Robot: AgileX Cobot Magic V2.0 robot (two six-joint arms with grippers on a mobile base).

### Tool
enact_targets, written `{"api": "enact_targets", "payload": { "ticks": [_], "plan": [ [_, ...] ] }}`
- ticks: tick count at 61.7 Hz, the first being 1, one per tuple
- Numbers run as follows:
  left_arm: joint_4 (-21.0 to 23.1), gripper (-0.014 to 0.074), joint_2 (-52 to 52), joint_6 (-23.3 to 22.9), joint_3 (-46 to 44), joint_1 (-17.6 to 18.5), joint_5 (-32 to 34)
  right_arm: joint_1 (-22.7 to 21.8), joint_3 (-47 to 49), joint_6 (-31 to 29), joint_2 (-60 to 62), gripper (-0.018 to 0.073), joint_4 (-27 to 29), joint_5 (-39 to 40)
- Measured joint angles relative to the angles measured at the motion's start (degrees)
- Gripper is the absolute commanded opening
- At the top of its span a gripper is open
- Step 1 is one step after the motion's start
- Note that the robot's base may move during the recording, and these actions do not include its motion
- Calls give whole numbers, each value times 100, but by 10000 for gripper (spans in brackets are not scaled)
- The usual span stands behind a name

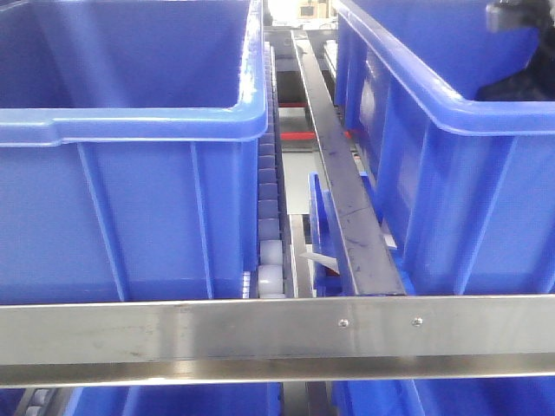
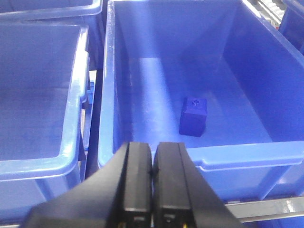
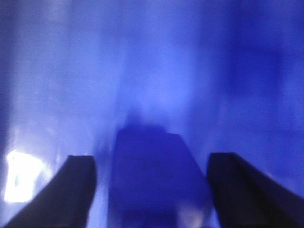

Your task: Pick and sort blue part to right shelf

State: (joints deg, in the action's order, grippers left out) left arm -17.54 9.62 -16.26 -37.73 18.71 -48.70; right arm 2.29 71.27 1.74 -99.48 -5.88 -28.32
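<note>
Up front, the right shelf [image 1: 260,334] shows its grey brushed-steel front rail with two bolts, running across the bottom of the front-facing view. Behind the rail stand two large open-top blue crates: the left crate [image 1: 130,130] and the right crate [image 1: 451,173], with a white roller track [image 1: 270,260] and a dark steel divider bar [image 1: 347,199] between them. A dark piece of an arm [image 1: 520,17] shows over the right crate at the top right corner.

Seen from the left wrist, the left claw [image 2: 152,161] has its two black fingers pressed together with nothing between them, and it hangs over the near rim of a blue crate [image 2: 247,156]. A small blue cube [image 2: 193,116] with a round mark on its top face lies on that crate's floor, near the front wall and apart from the claw. Another blue crate [image 2: 42,95] stands just beside it on the left.

From the right wrist, the right claw [image 3: 152,190] is spread wide, its dark fingers [image 3: 66,190] on either side of a blue part [image 3: 154,175]. The view is blurred, and whether the fingers touch the part cannot be told. Blue plastic fills the background.
</note>
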Motion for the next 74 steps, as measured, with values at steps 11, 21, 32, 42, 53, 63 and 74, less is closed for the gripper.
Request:
{"api": "enact_targets", "payload": {
  "ticks": [11, 21, 32, 42, 53, 63, 74],
  "plan": [
    [19, 125, 0, 0, 0, 0, 0, 0, 0, -14, 836, 259, 0, -273],
    [19, 125, 0, -10, 0, 0, 0, 0, 0, -14, 1809, 37, 108, -815],
    [19, 125, 0, -10, 0, 0, 0, 0, -486, -14, 2968, 38, 183, -1017],
    [19, 125, 0, -10, 0, 0, 0, 0, -1806, -14, 4437, 38, 222, -926],
    [19, 125, 0, -10, 0, 0, 0, 0, -3333, -17, 6275, 38, 253, -780],
    [19, 125, 0, -10, 0, 0, 0, 0, -4263, -17, 7892, 38, 287, -788],
    [24, 125, 0, -10, 0, 0, 0, 0, -4589, -26, 9261, 38, 296, -1001]
  ]
}}
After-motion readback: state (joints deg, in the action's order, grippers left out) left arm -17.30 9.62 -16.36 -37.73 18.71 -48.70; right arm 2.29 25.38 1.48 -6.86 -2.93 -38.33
